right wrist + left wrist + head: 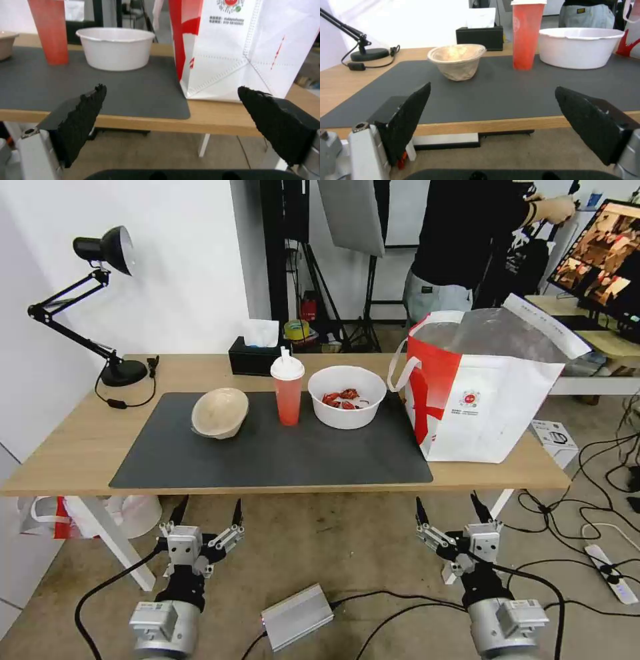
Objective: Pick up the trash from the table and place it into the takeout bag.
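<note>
Three trash pieces line the dark grey mat (267,453): beige pulp bowl (220,412), tall red drink cup (288,392), wide white round bowl (347,397). Large white-and-red takeout bag (480,387) stands at 3 o'clock. Left gripper (207,511) and right gripper (450,508) hang spread wide in front of the light wooden tabletop (80,447).

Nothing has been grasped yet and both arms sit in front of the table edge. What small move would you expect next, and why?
Probably the right pincer rises and reaches toward the white bowl, the piece nearest the bag. Both it and the left pincer are open and empty in front of the table, and the cup and pulp bowl stand untouched on the mat.
</note>
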You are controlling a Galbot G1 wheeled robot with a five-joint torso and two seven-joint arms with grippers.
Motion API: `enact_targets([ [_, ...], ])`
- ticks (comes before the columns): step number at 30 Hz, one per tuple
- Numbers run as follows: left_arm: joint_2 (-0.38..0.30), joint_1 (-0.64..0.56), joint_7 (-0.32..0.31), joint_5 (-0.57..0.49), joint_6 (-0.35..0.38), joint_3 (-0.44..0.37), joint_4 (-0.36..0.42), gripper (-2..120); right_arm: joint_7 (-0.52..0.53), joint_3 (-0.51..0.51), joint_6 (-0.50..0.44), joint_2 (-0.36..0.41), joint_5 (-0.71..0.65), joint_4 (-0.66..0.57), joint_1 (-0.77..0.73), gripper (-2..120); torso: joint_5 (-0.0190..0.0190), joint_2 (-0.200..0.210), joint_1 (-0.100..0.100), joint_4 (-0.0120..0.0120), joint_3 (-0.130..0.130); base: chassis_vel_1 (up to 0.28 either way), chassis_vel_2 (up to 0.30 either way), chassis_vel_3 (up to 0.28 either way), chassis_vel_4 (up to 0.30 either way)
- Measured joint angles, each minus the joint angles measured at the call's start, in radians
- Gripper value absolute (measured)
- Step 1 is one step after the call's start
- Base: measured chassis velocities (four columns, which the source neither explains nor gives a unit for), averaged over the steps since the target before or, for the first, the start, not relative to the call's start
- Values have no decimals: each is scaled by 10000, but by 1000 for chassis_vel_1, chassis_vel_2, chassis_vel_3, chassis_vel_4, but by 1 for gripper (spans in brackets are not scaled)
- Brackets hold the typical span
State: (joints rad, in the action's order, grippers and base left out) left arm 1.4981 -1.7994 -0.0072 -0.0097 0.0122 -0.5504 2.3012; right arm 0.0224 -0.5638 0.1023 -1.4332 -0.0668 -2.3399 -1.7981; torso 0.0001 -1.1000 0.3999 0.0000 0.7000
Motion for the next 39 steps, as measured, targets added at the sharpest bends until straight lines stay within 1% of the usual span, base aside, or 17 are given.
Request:
enact_targets([
  [2, -57, 29, -165, -203, 270, -29, 86, 100, 144, -87, 626, 408, -412, -250, 21, 100, 0, 0, 0, -1, 0, 0, 0, 0, 0],
  [3, -57, 29, -165, -203, 270, -29, 86, 100, 144, -87, 626, 408, -412, -250, 21, 100, 0, 0, 0, -1, 0, 0, 0, 0, 0],
  [8, -406, 230, -1118, -1366, 1789, -231, 628, 100, 524, -310, 2273, 1467, -1495, -920, 68, 100, 0, 0, 0, 0, 0, 0, 0, 0, 0],
  [9, -406, 230, -1118, -1366, 1789, -231, 628, 100, 524, -310, 2273, 1467, -1495, -920, 68, 100, 0, 0, 0, 0, 0, 0, 0, 0, 0],
  [11, -533, 304, -1472, -1800, 2351, -303, 824, 100, 648, -384, 2810, 1814, -1844, -1135, 84, 100, 0, 0, 0, 0, 0, 0, 0, 0, 0],
  [12, -533, 304, -1472, -1800, 2351, -303, 824, 100, 648, -384, 2810, 1814, -1844, -1135, 84, 100, 0, 0, 0, 0, 0, 0, 0, 0, 0],
  [16, -866, 497, -2382, -2916, 3814, -491, 1339, 100, 991, -592, 4307, 2784, -2832, -1617, 131, 100, -1, 0, 0, 1, 0, 0, 0, 0, 0],
  [17, -866, 497, -2382, -2916, 3814, -491, 1339, 100, 991, -592, 4307, 2784, -2832, -1617, 131, 100, -1, 0, 0, 1, 0, 0, 0, 0, 0],
  [20, -1094, 626, -3017, -3689, 4827, -624, 1696, 100, 1238, -661, 5284, 3429, -3499, -1639, 169, 100, -2, 0, 0, 0, 0, 0, 0, 0, 0],
  [21, -1157, 657, -3185, -3900, 5107, -659, 1791, 100, 1275, -615, 5405, 3515, -3608, -1639, 184, 100, 1, 0, 0, 0, 1, 0, 0, 0, 0],
  [22, -1157, 657, -3185, -3900, 5107, -659, 1791, 100, 1275, -615, 5405, 3515, -3608, -1639, 184, 100, 1, 0, 0, 0, 1, 0, 0, 0, 0],
  [23, -1240, 703, -3415, -4181, 5472, -708, 1911, 100, 1313, -575, 5463, 3574, -3662, -1639, 200, 100, 1, 0, 1, 1, 0, 0, 0, 0, 0],
  [25, -1397, 807, -3823, -4672, 6075, -793, 1998, 100, 1317, -540, 5273, 3600, -3673, -1639, 211, 100, 1, 0, 0, 0, 0, 0, 0, 0, 0],
  [27, -1453, 871, -3910, -4785, 6130, -817, 1998, 100, 1269, -539, 4923, 3608, -3673, -1638, 220, 100, -1, 0, 0, 0, 0, 0, 0, 0, 0],
  [31, -1499, 970, -3998, -4869, 6134, -818, 1931, 100, 489, -720, 2542, 3702, -3288, -1633, 281, 100, -1, 0, 0, 0, 0, 0, 0, 0, 0],
  [32, -1499, 970, -3998, -4869, 6134, -818, 1931, 100, 489, -720, 2542, 3702, -3288, -1633, 281, 100, -1, 0, 0, 0, 0, 0, 0, 0, 0],
  [39, -1498, 1033, -3999, -4839, 5980, -764, 1874, 100, -457, -818, 376, 3773, -3528, -1618, 270, 100, -1, 0, 1, 0, 1, 0, 0, 0, 0],
])
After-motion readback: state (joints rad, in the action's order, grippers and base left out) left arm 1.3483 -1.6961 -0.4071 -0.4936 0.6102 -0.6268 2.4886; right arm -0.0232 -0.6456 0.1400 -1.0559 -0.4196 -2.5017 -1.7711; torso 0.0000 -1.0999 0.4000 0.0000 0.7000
